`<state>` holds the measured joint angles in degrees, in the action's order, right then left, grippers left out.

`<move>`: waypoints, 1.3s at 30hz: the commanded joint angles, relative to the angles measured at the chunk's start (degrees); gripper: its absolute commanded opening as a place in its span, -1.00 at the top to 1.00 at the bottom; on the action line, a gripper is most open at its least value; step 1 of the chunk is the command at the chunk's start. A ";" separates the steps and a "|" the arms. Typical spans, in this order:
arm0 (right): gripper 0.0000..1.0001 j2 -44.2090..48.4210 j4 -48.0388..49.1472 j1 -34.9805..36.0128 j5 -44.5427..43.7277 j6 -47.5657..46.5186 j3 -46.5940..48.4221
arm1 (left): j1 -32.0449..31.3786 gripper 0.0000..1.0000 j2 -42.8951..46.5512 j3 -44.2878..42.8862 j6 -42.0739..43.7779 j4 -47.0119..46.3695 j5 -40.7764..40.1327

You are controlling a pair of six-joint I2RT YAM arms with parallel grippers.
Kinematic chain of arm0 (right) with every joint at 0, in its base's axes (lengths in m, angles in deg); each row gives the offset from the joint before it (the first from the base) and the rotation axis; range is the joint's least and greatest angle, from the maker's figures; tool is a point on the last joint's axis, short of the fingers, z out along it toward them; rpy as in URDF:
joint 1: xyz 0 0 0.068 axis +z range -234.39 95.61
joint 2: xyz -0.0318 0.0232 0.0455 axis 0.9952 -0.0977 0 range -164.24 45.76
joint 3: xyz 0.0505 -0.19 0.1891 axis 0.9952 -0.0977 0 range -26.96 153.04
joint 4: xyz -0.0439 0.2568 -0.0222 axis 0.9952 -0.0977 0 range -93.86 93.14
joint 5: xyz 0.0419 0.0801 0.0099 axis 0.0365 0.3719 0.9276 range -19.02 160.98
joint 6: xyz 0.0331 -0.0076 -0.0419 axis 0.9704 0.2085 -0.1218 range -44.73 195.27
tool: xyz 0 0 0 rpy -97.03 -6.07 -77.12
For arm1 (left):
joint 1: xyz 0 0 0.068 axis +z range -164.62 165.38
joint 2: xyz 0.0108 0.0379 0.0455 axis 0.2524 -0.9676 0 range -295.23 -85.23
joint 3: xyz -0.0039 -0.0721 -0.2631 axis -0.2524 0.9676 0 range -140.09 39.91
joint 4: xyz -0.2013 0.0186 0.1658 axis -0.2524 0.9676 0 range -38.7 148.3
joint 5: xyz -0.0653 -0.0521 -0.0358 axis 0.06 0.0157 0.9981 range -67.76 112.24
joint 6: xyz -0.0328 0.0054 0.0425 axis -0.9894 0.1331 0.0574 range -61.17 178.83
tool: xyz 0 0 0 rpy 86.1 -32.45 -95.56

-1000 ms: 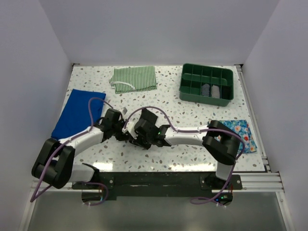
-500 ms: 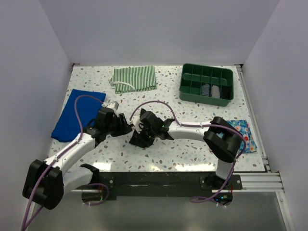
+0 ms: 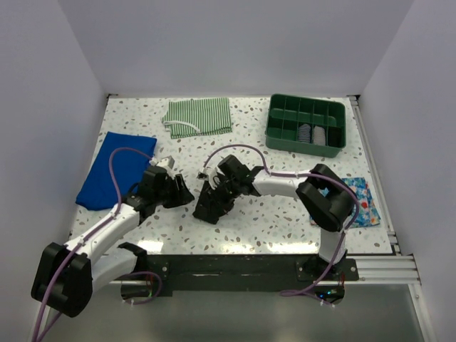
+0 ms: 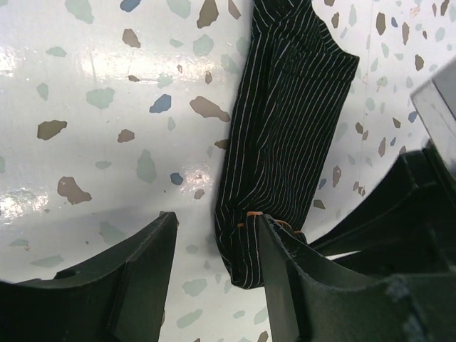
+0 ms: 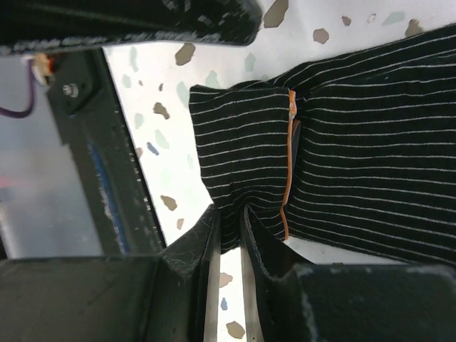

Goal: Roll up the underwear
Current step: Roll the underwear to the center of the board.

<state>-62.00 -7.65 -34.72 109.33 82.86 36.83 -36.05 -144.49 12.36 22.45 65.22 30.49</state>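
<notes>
The underwear (image 3: 211, 201) is black with thin white stripes and orange trim, and lies folded long and narrow at the table's middle. My right gripper (image 3: 217, 187) is shut on a fold at its edge; the right wrist view shows the cloth (image 5: 356, 135) pinched between the right gripper's (image 5: 228, 222) jaws. My left gripper (image 3: 184, 191) is open just left of it. In the left wrist view the underwear's (image 4: 292, 121) near end lies between the left gripper's (image 4: 217, 221) spread jaws, against the right finger (image 4: 285, 278).
A green-and-white striped cloth (image 3: 199, 116) lies at the back. A blue cloth (image 3: 114, 167) lies at the left. A green divided tray (image 3: 281, 137) with rolled items stands at the back right. A blue floral cloth (image 3: 360, 199) lies at the right, partly under the right arm.
My left gripper has drawn back to the left, away from the right one. My right gripper has stayed nearly in place, holding the underwear.
</notes>
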 commanded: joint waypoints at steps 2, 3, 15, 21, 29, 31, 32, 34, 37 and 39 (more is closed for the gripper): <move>1.00 -3.94 -2.14 -2.55 9.28 4.44 1.69 | 0.25 -0.10 2.31 2.23 0.52 -6.26 4.05; 1.00 -4.47 -1.87 -3.00 10.77 5.23 1.69 | 0.34 -0.11 2.49 2.50 0.61 -6.61 4.92; 1.00 -9.13 -1.17 -8.01 16.68 12.52 4.85 | 0.25 -0.24 4.68 7.33 0.43 -12.94 11.61; 1.00 -12.46 -5.12 -8.80 14.13 12.80 7.05 | 0.25 -0.29 4.34 8.83 0.61 -15.32 13.72; 1.00 -13.79 -6.79 -9.68 10.70 12.62 8.37 | 0.16 -0.31 4.33 12.78 -0.36 -19.79 13.98; 1.00 -13.44 -5.83 -10.38 9.56 14.20 8.19 | 0.25 -0.31 4.60 14.01 -0.71 -21.55 14.42; 1.00 -13.44 -5.39 -10.64 9.38 15.07 8.02 | 0.25 -0.32 4.77 14.45 -0.88 -22.25 14.51; 1.00 -13.78 -4.86 -11.08 9.55 15.69 8.10 | 0.25 -0.32 4.69 15.07 -0.97 -23.31 14.60; 1.00 -14.58 -5.38 -11.17 10.43 15.78 9.16 | 0.25 -0.32 4.16 15.25 -0.36 -23.58 14.25; 1.00 -15.28 -6.35 -11.26 9.73 15.43 10.12 | 0.16 -0.32 3.98 15.59 -0.10 -23.67 14.07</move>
<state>-74.44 -12.83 -45.43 125.87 98.67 44.74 -36.01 -140.58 27.55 21.95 45.85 43.85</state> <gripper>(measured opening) 0.149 0.656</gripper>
